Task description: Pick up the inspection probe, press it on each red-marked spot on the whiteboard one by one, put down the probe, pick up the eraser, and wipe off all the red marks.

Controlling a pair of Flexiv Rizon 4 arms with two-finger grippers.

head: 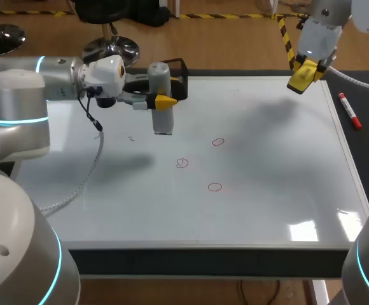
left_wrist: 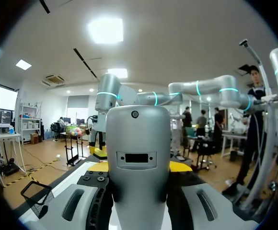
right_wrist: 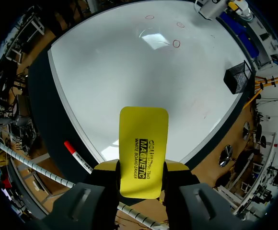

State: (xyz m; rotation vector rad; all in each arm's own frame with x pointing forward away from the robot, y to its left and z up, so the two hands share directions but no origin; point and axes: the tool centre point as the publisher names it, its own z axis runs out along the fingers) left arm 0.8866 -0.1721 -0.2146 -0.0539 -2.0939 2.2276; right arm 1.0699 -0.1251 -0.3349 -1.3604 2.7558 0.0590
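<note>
Now the left gripper [head: 161,96] is clamping the probe [head: 163,121] upright over the whiteboard [head: 267,171], poised to press 3 red marks [head: 217,142]; the right gripper [head: 303,75] is gripping the eraser [right_wrist: 144,151] aside, ready to wipe.

Robotics laboratory. The left arm [head: 19,89] and right arm [head: 324,28], grey with glowing cyan joint rings, flank a dark bench [head: 203,262] bearing a whiteboard [head: 267,190]; a red-capped marker [head: 349,110] lies at the bench's right edge, a wire basket [right_wrist: 238,79] at its far edge.
</note>
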